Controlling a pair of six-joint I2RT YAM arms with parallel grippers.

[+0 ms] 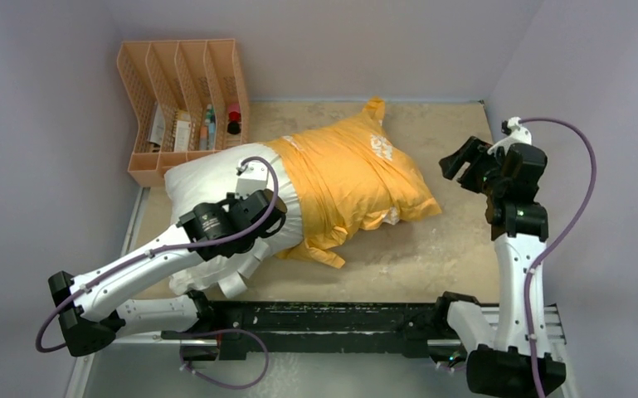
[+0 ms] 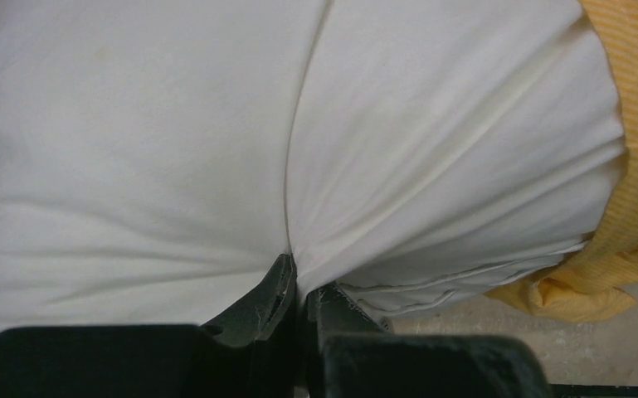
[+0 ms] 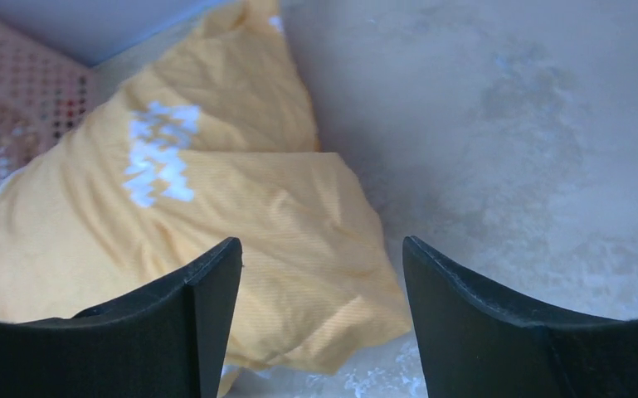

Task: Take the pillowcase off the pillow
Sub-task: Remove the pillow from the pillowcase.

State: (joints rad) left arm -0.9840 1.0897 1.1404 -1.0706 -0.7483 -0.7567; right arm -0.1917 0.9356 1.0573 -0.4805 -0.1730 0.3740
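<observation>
The white pillow [image 1: 195, 178] lies across the table, its left half bare. The orange-yellow pillowcase [image 1: 348, 178] with white lettering covers its right half. My left gripper [image 2: 303, 278] is shut on a pinch of the pillow's white fabric [image 2: 216, 141] at the near edge; the pillowcase edge [image 2: 630, 157] shows at the right of that view. In the top view the left gripper's tips are hidden under its wrist [image 1: 232, 220]. My right gripper [image 1: 463, 166] is open and empty, raised right of the pillowcase. In the right wrist view the gripper [image 3: 322, 257] hangs above the pillowcase corner [image 3: 216, 199].
An orange file organiser [image 1: 184, 104] with small items stands at the back left, touching the pillow's far end. Grey walls close the table at the back and both sides. Bare beige table [image 1: 456, 232] lies right of the pillowcase.
</observation>
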